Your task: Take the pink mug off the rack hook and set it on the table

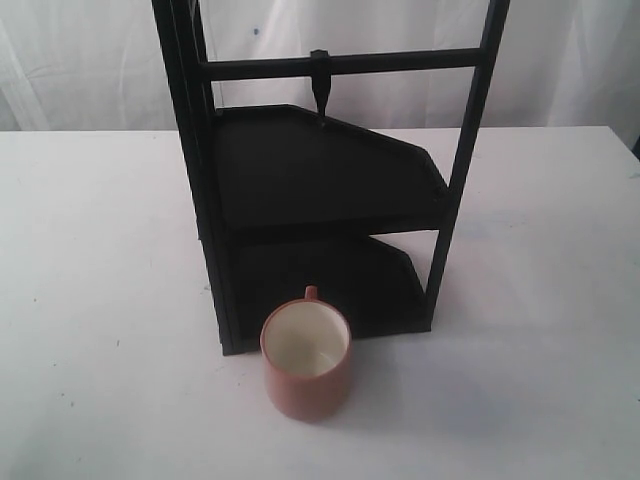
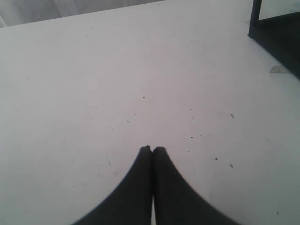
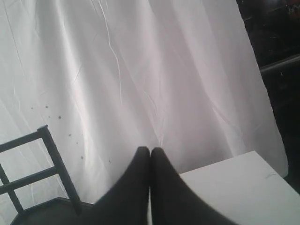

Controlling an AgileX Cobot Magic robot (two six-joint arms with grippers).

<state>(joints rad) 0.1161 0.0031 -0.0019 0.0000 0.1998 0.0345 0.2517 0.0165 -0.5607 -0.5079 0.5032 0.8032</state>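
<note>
1. Left gripper (image 2: 152, 149): black fingers pressed flat together with nothing between them. It is poised over a bare, faintly specked stretch of the table (image 2: 117, 84), with one foot of the rack (image 2: 280, 35) in its view. It does not show in the exterior view.

2. Table (image 1: 90, 300): white, flat and broad.

3. Rack (image 1: 320, 170): a tall black frame with two angled shelves, standing mid-table. A hook (image 1: 320, 88) hangs from its upper crossbar.

4. Pink mug (image 1: 306, 385): off the hook and upright on the table, its cream inside facing up. It stands just in front of the lower shelf, near the front left post, with the handle turned toward the rack. Whether the handle touches the shelf cannot be told.

5. Right gripper (image 3: 150, 150): fingers clenched together, grasping nothing. It is raised before a white curtain (image 3: 140, 70), with rack bars (image 3: 54, 159) and a table corner (image 3: 234, 187) in its view.
</note>
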